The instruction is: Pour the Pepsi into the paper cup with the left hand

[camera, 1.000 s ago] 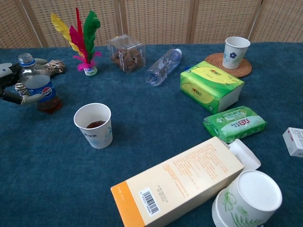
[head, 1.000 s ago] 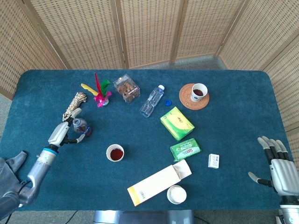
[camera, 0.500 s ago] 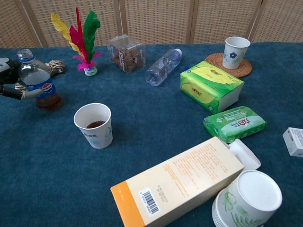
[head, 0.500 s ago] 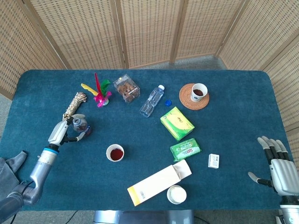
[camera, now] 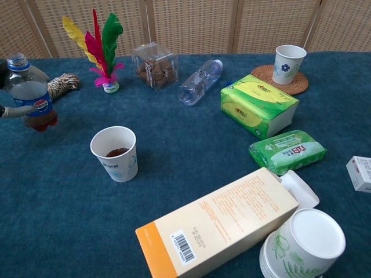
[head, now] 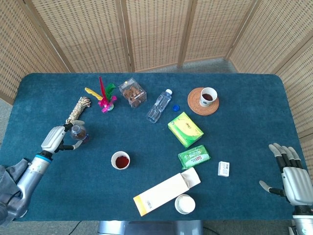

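Note:
The Pepsi bottle [head: 78,133] [camera: 29,95] is held upright and uncapped just above the table's left side, with a little dark cola in its bottom. My left hand [head: 54,139] grips it from the left; in the chest view only a fingertip [camera: 10,110] shows across the bottle at the frame edge. The paper cup [head: 120,160] [camera: 115,153] holds some dark liquid and stands to the right of the bottle, well apart from it. My right hand [head: 289,175] hovers open at the table's right front corner, holding nothing.
A rope bundle [head: 78,108] and feather shuttlecock [camera: 98,46] lie behind the bottle. Further right are a clear snack box [camera: 154,63], a lying water bottle [camera: 200,81], a cup on a coaster [camera: 288,62], green tissue packs [camera: 258,104], a lying carton [camera: 220,223] and stacked cups [camera: 304,243].
My left hand has drawn the Pepsi bottle leftward, away from the paper cup, keeping it upright. The right hand has not moved.

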